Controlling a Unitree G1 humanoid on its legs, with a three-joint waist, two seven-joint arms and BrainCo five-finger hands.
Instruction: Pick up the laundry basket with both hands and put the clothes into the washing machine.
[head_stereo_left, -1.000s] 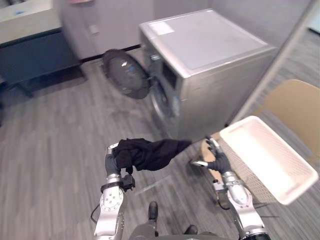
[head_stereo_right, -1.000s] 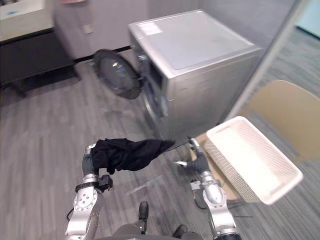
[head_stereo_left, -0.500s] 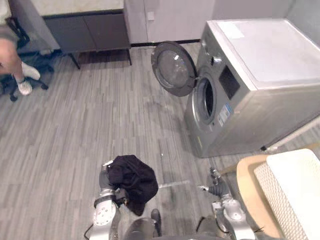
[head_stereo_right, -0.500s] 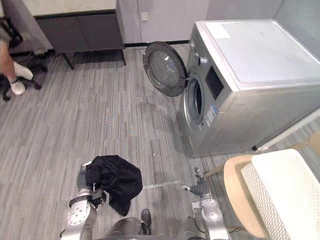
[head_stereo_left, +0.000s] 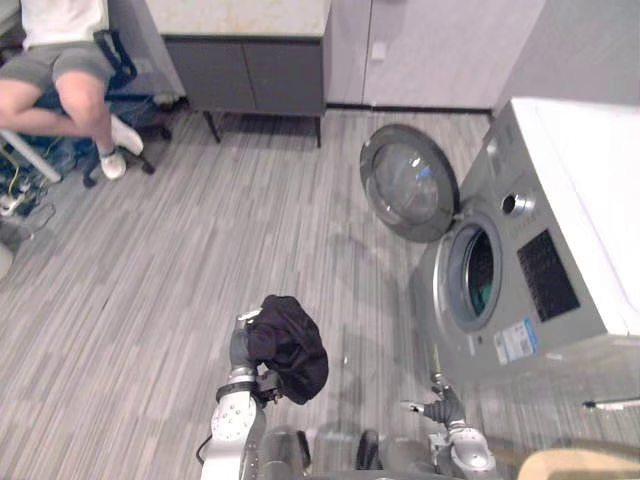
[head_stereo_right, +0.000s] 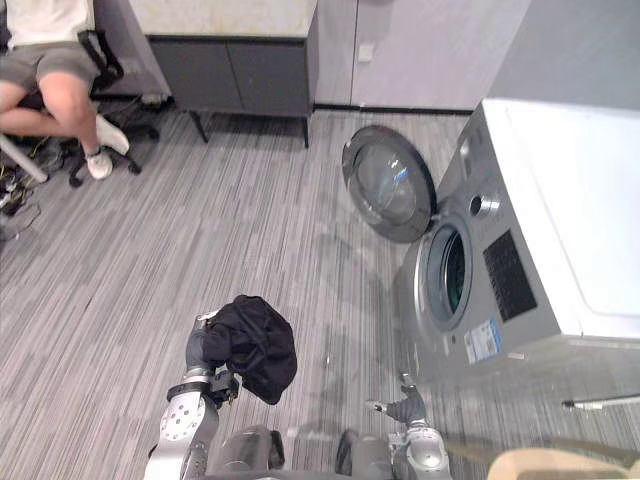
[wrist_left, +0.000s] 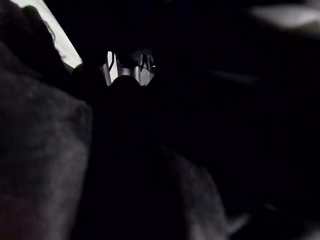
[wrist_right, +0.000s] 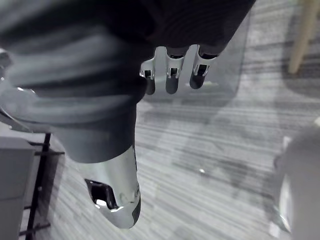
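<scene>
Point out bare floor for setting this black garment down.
Widest bare floor lies between the dark cabinet, the seated person and the open door of the washing machine. A narrower strip runs between the black garment and the machine. Crowded around that door.

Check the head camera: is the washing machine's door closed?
No, the washing machine has its round door swung wide open.

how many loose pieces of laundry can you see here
1: a black garment bunched over the left hand, above the floor, left of the washing machine. More could be hidden in the bundle or inside the drum.
</scene>
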